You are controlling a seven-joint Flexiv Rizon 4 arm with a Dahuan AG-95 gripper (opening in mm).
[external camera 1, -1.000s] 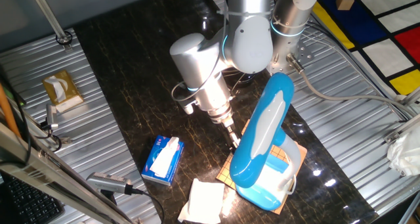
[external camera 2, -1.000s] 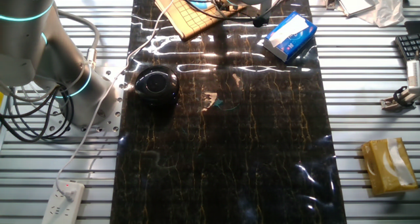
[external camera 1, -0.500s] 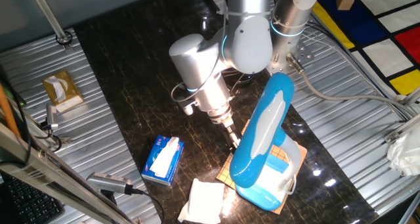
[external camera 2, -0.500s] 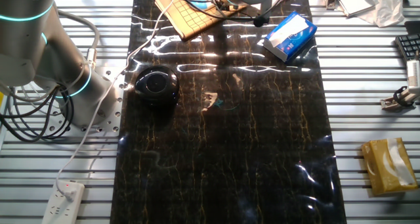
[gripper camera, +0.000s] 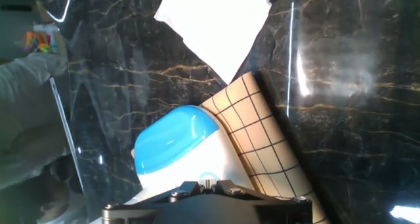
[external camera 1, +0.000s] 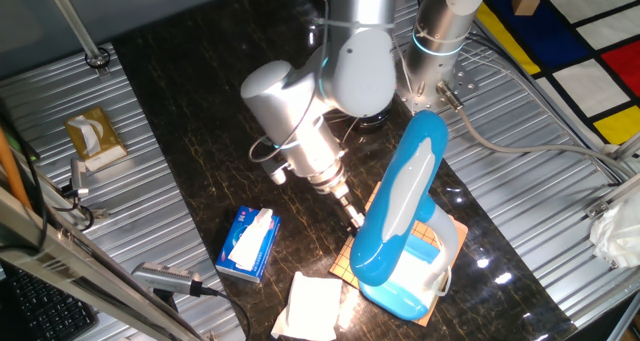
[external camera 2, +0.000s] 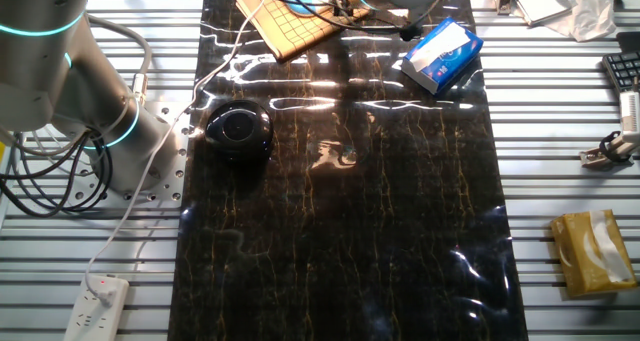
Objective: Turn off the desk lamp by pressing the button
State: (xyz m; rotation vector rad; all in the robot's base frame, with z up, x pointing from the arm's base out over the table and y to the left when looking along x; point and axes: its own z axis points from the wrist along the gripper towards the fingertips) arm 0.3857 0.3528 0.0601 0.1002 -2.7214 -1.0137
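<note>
**Hand poised at the lamp's base, button press pending**

Marble-black and gold-veined, the desk [external camera 1: 200, 131] carried everything, ringed by ribbed metal decking. The silver arm [external camera 1: 330, 81] reached in from the desk's far edge and angled down toward the near right corner.

The desk lamp [external camera 1: 405, 221], glossy sky-blue with a long white panel along its rounded arm, stood at that corner, its white-and-blue base resting on a gridded tan board [gripper camera: 262, 145]. In the other fixed view only the board's corner and a sliver of blue showed at the desk's top edge.

The hand [external camera 1: 352, 217] sat just beside the lamp's lower arm, low over the board. Its fingers were pressed together: the fixed view showed them as one thin tip, though the hand view showed only the housing. That view looked onto the base's blue dome [gripper camera: 174, 142], with a small ring mark [gripper camera: 207, 180] on the white part right at the housing; it may be the button.

Smaller things lay apart: a white cloth [external camera 1: 310, 306] at the near edge, a blue tissue pack [external camera 1: 247, 243], a black puck [external camera 2: 238, 129].

Judging by this, the approach looked nearly done. The next move called for a short, straight push onto the button, gentle enough not to shove the base off its board.
</note>
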